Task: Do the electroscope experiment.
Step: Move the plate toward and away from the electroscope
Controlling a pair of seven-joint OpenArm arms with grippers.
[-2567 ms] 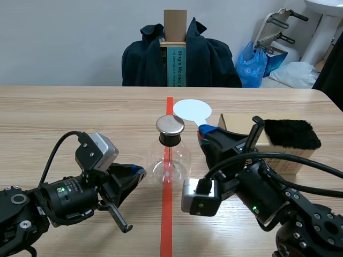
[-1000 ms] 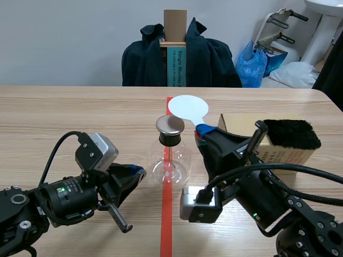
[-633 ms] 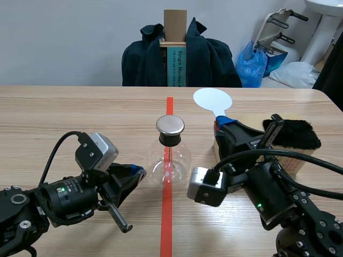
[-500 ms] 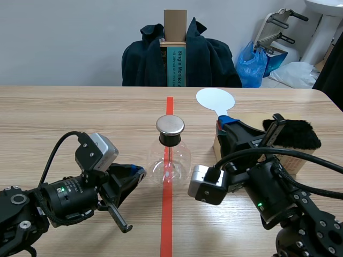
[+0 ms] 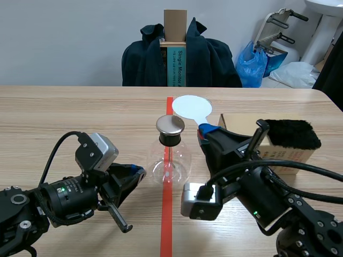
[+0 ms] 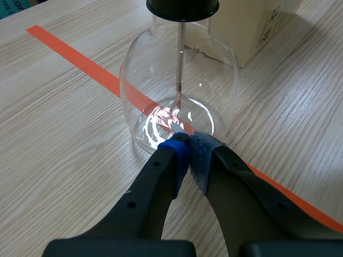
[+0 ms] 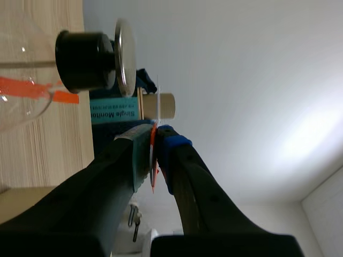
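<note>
While the right gripper (image 5: 206,131) pinches the stem of a thin white paddle (image 5: 192,108), the round blade is held flat just far-right of the flask (image 5: 170,155), approx. level w/ its metal cap (image 5: 170,125) or a bit above. No contact btwn blade and cap as far as the scene view shows. The right wrist view agrees: the paddle shows edge-on between the pads, w/ clear air between it and the cap plate.

The flask sits mid-table on the red tape line (image 5: 166,225). It is upright, w/ a black stopper under the cap and a thin rod (image 6: 181,59) hanging inside. Any foil at the rod's end is too small to tell.

The left gripper (image 5: 136,172) lies low, near-left of the flask. Its fingers are pressed together on nothing, tips just beside the glass base; touching or not, can't tell.

On the right, a cardboard box (image 5: 236,122) carries a black fur brush (image 5: 292,134), well clear of the flask.

Step in hand, prob.: presenting the paddle to the cap. The next move needs the blade eased left & down toward the plate, slow and flat-on. It shouldn't knock the stopper or tip the glass, and the grip on the stem must stay firm.
</note>
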